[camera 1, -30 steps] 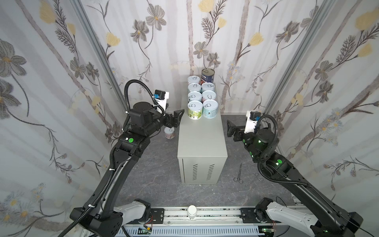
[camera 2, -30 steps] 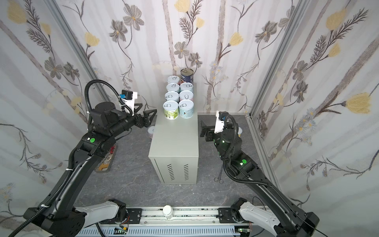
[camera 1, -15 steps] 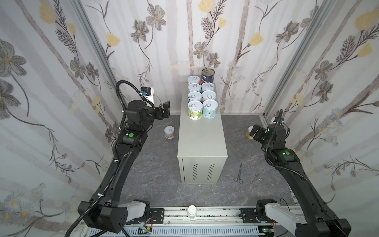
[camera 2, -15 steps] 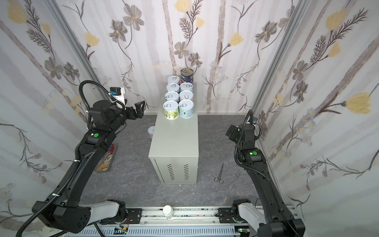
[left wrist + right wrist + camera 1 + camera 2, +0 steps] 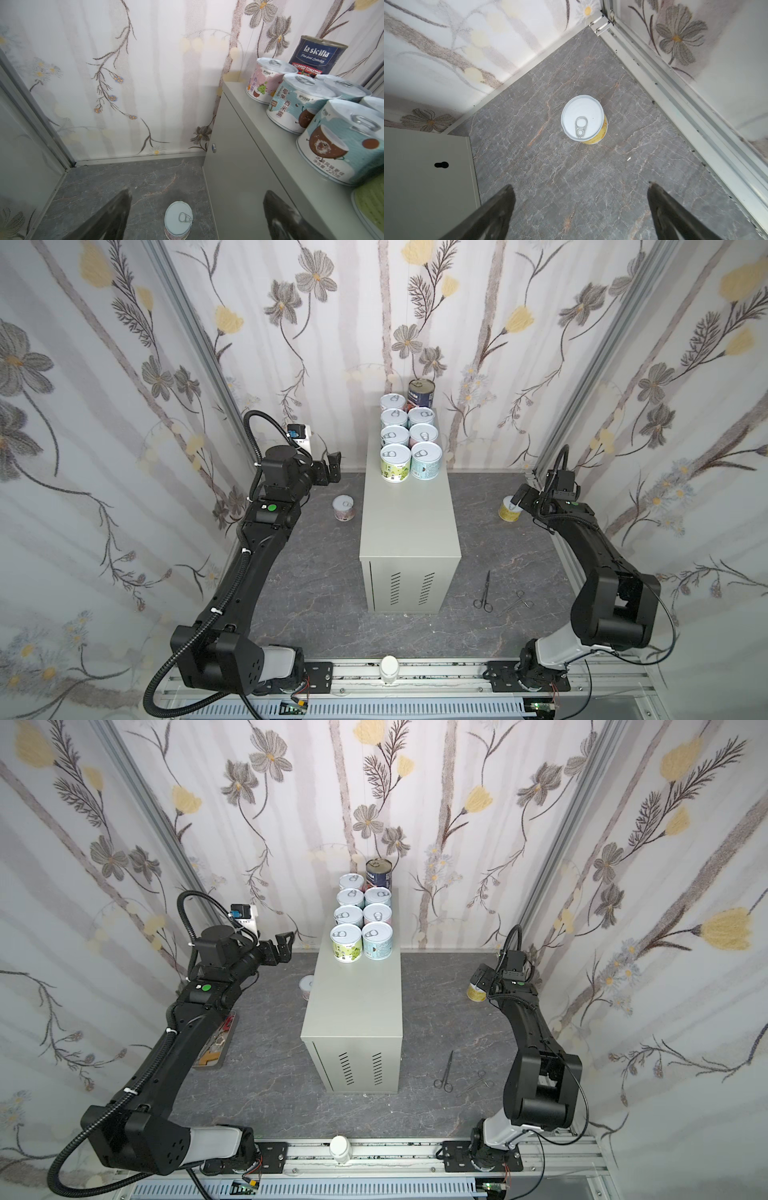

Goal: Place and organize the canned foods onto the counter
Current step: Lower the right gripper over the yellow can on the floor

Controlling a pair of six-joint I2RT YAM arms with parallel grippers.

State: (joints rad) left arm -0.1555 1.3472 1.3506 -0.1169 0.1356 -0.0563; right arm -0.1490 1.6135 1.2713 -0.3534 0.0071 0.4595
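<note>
Dark marbled floor (image 5: 324, 572), floral walls (image 5: 83, 414), grey counter (image 5: 409, 526)

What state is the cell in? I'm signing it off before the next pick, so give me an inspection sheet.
Surface: dark marbled floor; grey counter stands mid-floor.
Job's things: eight cans in two rows at the counter's far end; pink can and yellow can on the floor.
Clutter: scissors, forceps-like tool, parts tray on the floor.
End effectors: left end effector open, empty, near pink can; right end effector open, empty, near yellow can.
Cables: black conduit along left arm; cable loop at right wrist.
Surroundings: floral walls, front rail.
</note>
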